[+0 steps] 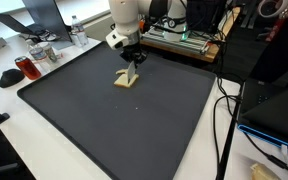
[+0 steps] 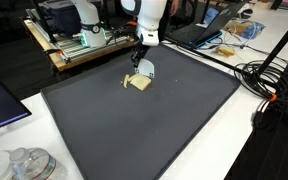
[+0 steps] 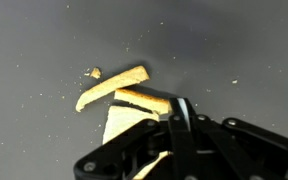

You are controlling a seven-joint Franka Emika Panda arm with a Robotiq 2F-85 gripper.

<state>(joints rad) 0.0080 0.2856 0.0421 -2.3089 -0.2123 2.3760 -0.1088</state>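
A pale bread slice (image 3: 124, 125) lies flat on the black mat (image 1: 104, 130). My gripper (image 3: 176, 112) is above it, fingers pressed together, holding a thin flat tool. Both exterior views show the gripper (image 1: 134, 60) (image 2: 140, 62) upright over the bread (image 1: 127, 80) (image 2: 138, 83) at the far middle of the mat. A torn crust strip (image 3: 112, 86) lies flat just beyond the slice, with a small crumb (image 3: 95, 72) beside it. The gripper's black linkage hides the slice's near part.
A wooden rack with electronics (image 1: 179, 42) stands behind the mat. A red cup (image 1: 24, 68), bottles (image 1: 77, 35) and a laptop (image 1: 24, 15) sit off one side. Cables (image 1: 224, 110) (image 2: 269, 80) run along the other edge. Clear plastic containers (image 2: 29, 165) stand near a corner.
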